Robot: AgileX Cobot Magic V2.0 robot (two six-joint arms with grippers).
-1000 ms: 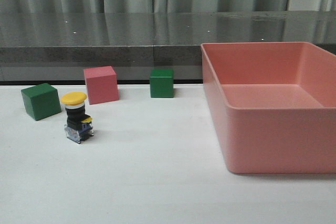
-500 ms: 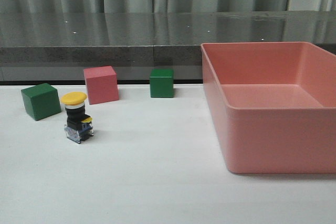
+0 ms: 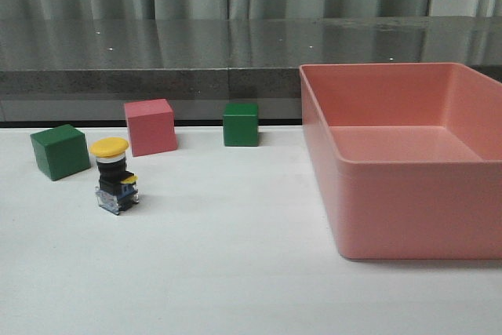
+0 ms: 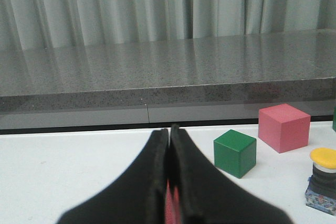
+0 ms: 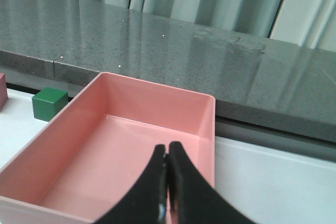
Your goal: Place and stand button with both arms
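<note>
In the front view, the button (image 3: 114, 177) is standing upright on the white table (image 3: 235, 272), yellow cap on top, just in front of a green cube (image 3: 60, 151) and a pink cube (image 3: 150, 126). A second green cube (image 3: 240, 124) is sitting further back, and a big pink bin (image 3: 408, 154) is taking up the right side. No arm is showing here.

In the left wrist view, the left gripper (image 4: 169, 145) is hanging above the table with its fingers pressed together, gripping nothing, well apart from the button (image 4: 322, 180) standing near the pink cube (image 4: 284, 127).

In the right wrist view, the right gripper (image 5: 167, 161) is hovering over the bin (image 5: 157, 85), fingers closed and empty.

Judging by this, the button is already placed and standing; little looks left beyond the arms clearing off.
</note>
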